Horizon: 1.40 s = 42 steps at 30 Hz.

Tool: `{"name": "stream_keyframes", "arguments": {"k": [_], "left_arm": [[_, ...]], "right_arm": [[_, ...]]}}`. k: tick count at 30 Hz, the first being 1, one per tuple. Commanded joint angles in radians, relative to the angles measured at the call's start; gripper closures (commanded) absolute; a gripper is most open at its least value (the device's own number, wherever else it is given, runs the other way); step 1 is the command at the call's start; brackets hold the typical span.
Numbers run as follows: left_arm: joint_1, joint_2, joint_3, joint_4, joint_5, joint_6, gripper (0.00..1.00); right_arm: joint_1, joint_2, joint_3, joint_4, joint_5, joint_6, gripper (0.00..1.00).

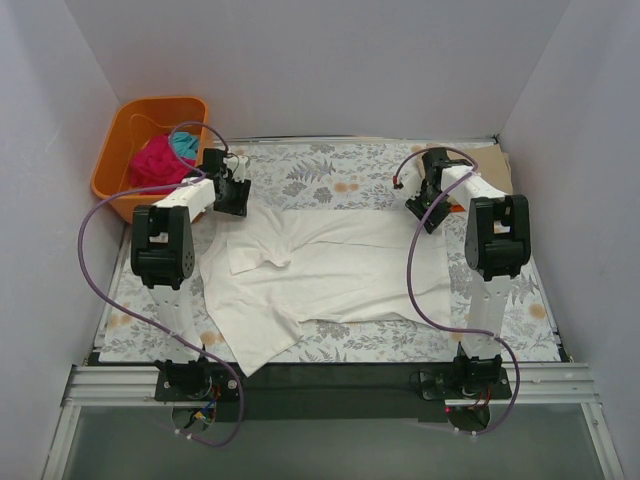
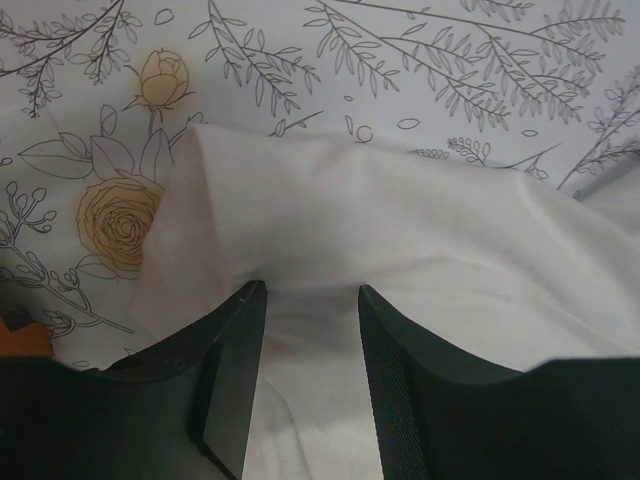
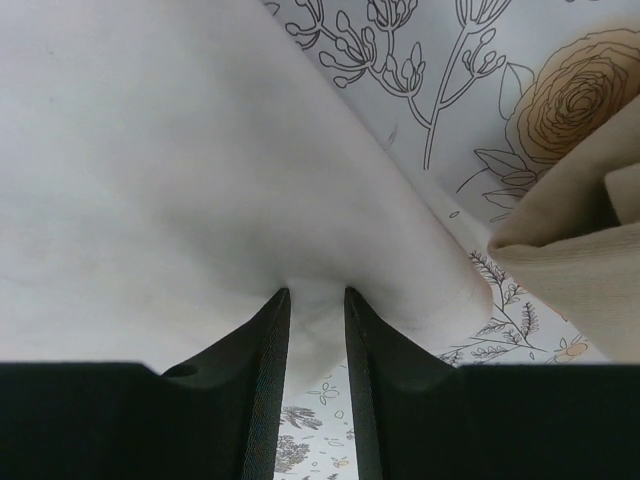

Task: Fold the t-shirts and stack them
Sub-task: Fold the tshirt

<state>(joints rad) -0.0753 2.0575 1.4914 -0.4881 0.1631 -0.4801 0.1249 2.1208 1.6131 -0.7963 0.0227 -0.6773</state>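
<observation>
A large white t-shirt lies spread across the middle of the floral table cover, with no print showing. My left gripper is at its far left corner, and white cloth fills the gap between the jaws and rises round the tips. My right gripper is at the far right corner, its jaws part open on the white cloth, which still lies on the table. A tan shirt lies just to the right of it, also seen in the top view. Magenta and teal shirts sit in the tub.
An orange plastic tub stands at the back left corner, just behind the left arm. White walls close in the table on three sides. The shirt's near left corner hangs toward the table's front edge.
</observation>
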Motion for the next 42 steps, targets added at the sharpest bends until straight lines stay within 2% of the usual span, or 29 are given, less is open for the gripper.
{"name": "stream_keyframes", "arguments": {"k": [1, 6, 11, 15, 22, 24, 28, 33, 38, 42], "left_arm": [[-0.003, -0.025, 0.010, 0.057, -0.101, -0.021, 0.59], [0.002, -0.063, -0.028, 0.112, -0.140, -0.022, 0.55], [0.002, -0.027, 0.001, 0.085, -0.188, 0.005, 0.56], [0.002, -0.065, -0.013, 0.097, -0.111, 0.006, 0.56], [-0.012, -0.007, 0.036, 0.085, -0.111, -0.018, 0.56], [-0.012, 0.018, 0.040, 0.079, -0.112, -0.026, 0.60], [-0.009, 0.026, 0.017, 0.071, -0.189, -0.009, 0.79], [0.000, -0.010, -0.045, 0.069, -0.240, 0.018, 0.87], [0.003, -0.028, -0.056, 0.056, -0.231, 0.035, 0.88], [0.003, -0.027, -0.011, 0.030, -0.212, 0.025, 0.80]], "right_arm": [[-0.010, 0.053, 0.008, -0.006, 0.049, 0.007, 0.69], [-0.011, 0.047, -0.024, -0.003, 0.086, -0.010, 0.70], [-0.027, 0.028, -0.067, 0.011, 0.120, -0.025, 0.70], [-0.030, -0.013, -0.094, 0.006, 0.103, -0.036, 0.71], [-0.031, -0.062, -0.139, 0.008, 0.106, -0.047, 0.70], [-0.033, -0.062, -0.143, 0.006, 0.108, -0.045, 0.71], [-0.047, -0.070, -0.147, 0.005, 0.115, -0.045, 0.72], [-0.048, -0.099, -0.160, -0.001, 0.108, -0.048, 0.71], [-0.050, -0.136, -0.141, -0.001, 0.073, -0.035, 0.70], [-0.089, -0.176, -0.032, -0.009, -0.015, 0.011, 0.69]]}}
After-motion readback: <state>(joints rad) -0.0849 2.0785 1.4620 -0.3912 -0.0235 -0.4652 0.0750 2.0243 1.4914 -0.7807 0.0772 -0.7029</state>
